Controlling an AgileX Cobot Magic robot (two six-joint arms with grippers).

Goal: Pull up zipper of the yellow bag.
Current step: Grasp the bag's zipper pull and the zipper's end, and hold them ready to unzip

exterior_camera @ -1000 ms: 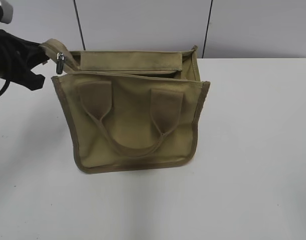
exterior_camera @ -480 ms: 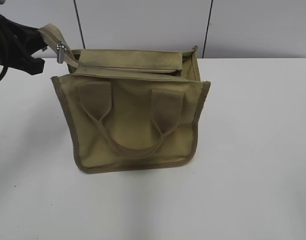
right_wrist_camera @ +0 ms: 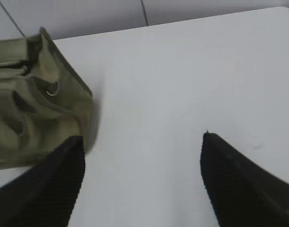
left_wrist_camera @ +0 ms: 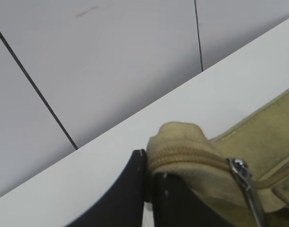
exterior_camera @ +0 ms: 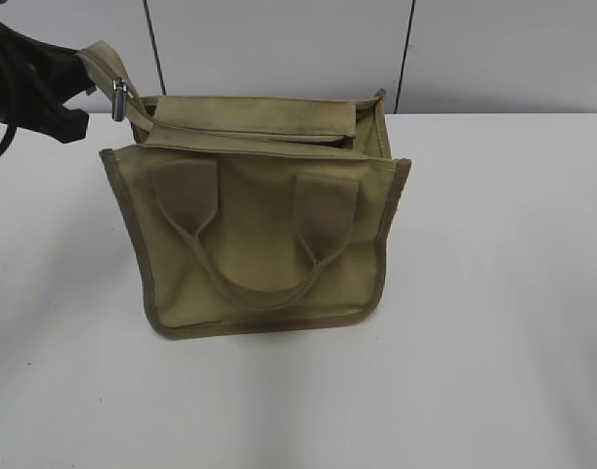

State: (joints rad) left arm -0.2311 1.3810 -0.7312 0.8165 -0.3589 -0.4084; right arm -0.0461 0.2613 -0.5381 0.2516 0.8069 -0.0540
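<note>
**Exterior view: left gripper pinches the zip tail of the khaki tote**

Exterior view shows the boxy olive-yellow canvas bag [exterior_camera: 264,234] standing on the white table [exterior_camera: 493,293], its front face with two short loop handles turned toward the camera and darker brownish binding along its edges. At the bag's upper left corner a strip of khaki fabric carrying the zipper [exterior_camera: 110,78] rises off the bag, up and to the left. The small shiny silver pull [exterior_camera: 117,98] hangs on that strip, just beside the black left gripper [exterior_camera: 78,73], which sits at the picture's left edge above the table.

Left wrist view shows the same grip close up: the two black fingers [left_wrist_camera: 130,189] are clamped on the rounded end of the khaki zip tail [left_wrist_camera: 177,146], with the zip line running from between them toward the silver pull [left_wrist_camera: 243,182] at the right.

Right wrist view shows the right gripper [right_wrist_camera: 142,161] with its black fingers spread wide apart over bare table, holding nothing. The bag's side [right_wrist_camera: 35,99] lies at the left of that picture, near the left finger.
</note>
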